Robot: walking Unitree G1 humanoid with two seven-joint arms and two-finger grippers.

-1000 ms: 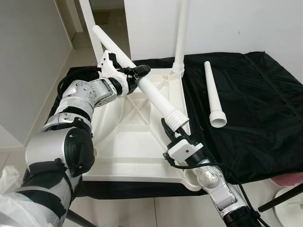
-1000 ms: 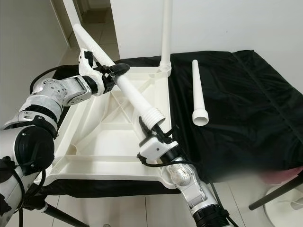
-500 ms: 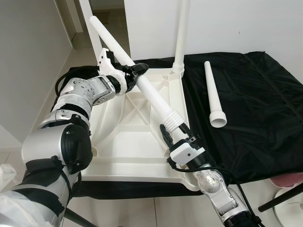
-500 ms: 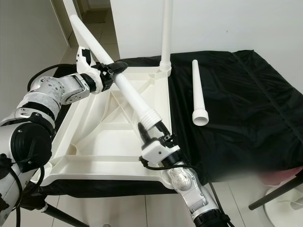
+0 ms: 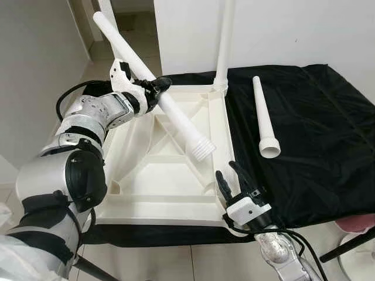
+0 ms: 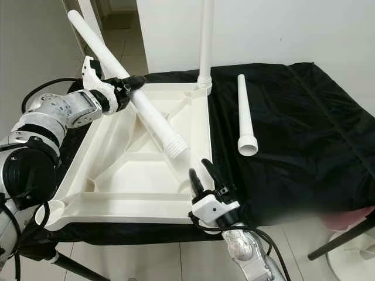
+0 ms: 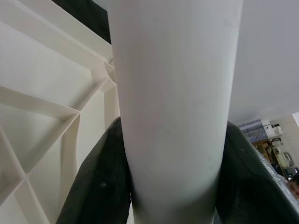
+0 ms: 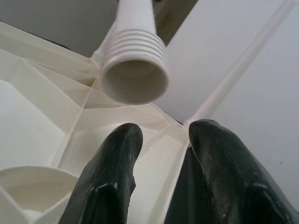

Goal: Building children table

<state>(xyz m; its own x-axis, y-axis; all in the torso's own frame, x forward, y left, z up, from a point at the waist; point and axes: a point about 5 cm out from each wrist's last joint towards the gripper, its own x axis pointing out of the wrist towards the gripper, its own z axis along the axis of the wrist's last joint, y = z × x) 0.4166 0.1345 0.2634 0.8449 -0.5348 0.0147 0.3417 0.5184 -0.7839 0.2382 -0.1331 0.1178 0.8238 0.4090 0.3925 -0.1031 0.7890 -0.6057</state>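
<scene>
Since the earlier frames, the right end effector (image 5: 237,178) has let go of the threaded end of the white table leg (image 5: 170,108) and dropped back toward the near right corner of the upturned white tabletop (image 5: 146,175). Its two black fingers (image 8: 110,177) now stand spread apart and empty, pointing up at the leg's ribbed open end, which hangs just above them with a clear gap. The leg has also swung to the robot's left, so its threaded end now hovers over the middle of the tabletop's ribbed underside instead of near the right edge.

The left end effector (image 5: 153,88) is clamped around the leg partway along its length, near the far left edge of the tabletop. It holds the leg at a slant, narrow end high and away, threaded end low and toward the robot. In the left wrist view the dark fingers (image 7: 100,182) press against both sides of the white tube.

A fitted leg (image 5: 224,41) stands upright in the far right corner socket. A loose leg (image 5: 263,120) lies on the black cloth (image 5: 316,129) to the right of the tabletop, wide end nearest the robot.
</scene>
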